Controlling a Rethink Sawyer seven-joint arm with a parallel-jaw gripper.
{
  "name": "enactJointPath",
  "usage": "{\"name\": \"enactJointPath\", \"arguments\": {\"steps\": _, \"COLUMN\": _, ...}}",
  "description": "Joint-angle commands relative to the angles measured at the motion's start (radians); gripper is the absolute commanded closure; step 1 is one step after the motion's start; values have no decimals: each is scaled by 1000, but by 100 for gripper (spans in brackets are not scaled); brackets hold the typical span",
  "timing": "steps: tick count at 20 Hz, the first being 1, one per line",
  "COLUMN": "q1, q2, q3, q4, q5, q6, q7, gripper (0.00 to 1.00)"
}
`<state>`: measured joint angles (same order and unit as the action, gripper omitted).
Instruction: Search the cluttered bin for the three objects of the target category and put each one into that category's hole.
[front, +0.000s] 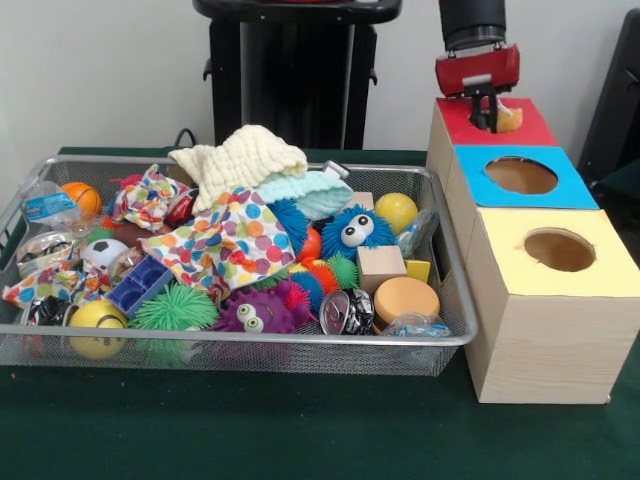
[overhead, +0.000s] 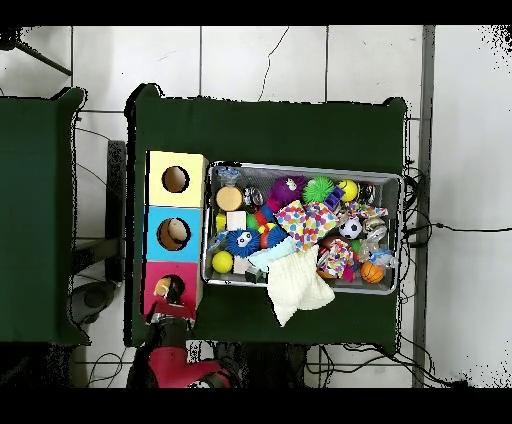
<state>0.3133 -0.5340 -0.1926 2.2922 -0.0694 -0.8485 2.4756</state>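
Observation:
My gripper (front: 488, 122) hangs low over the red-topped box (front: 535, 128), the farthest of three wooden boxes. A small orange-tan object (front: 510, 119) sits right against its tip, at the red box's hole; whether it is held I cannot tell. In the overhead view the gripper (overhead: 165, 300) is at the red box (overhead: 190, 272), with the tan object (overhead: 162, 289) by the dark hole. The wire bin (front: 240, 340) is full of toys: a wooden cube (front: 380, 265), an orange foam disc (front: 404, 298), a yellow ball (front: 396, 210), and fuzzy creatures such as the blue one (front: 357, 230).
A blue-topped box (front: 478, 180) and a yellow-topped box (front: 600, 270), each with a round hole, stand beside the bin. Cloths lie heaped in the bin: a cream one (front: 245, 155) draped over the far rim and a polka-dot one (front: 225, 240). Green cloth (front: 300, 430) covers the table.

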Motion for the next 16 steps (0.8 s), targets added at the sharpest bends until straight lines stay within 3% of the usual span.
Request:
{"name": "enactJointPath", "arguments": {"steps": 1, "q1": -24, "q2": 40, "q3": 107, "q4": 117, "q5": -103, "q6": 537, "q7": -80, "gripper": 100}}
{"name": "enactJointPath", "arguments": {"steps": 4, "q1": -39, "q2": -12, "q3": 114, "q4": 115, "q5": -122, "q6": 591, "q7": -71, "gripper": 100}}
{"name": "enactJointPath", "arguments": {"steps": 9, "q1": -100, "q2": -163, "q3": 145, "q4": 120, "q5": -170, "q6": 797, "q7": -121, "gripper": 100}}
{"name": "enactJointPath", "arguments": {"steps": 16, "q1": -174, "q2": -305, "q3": 180, "q4": 116, "q5": -204, "q6": 1014, "q7": -160, "gripper": 100}}
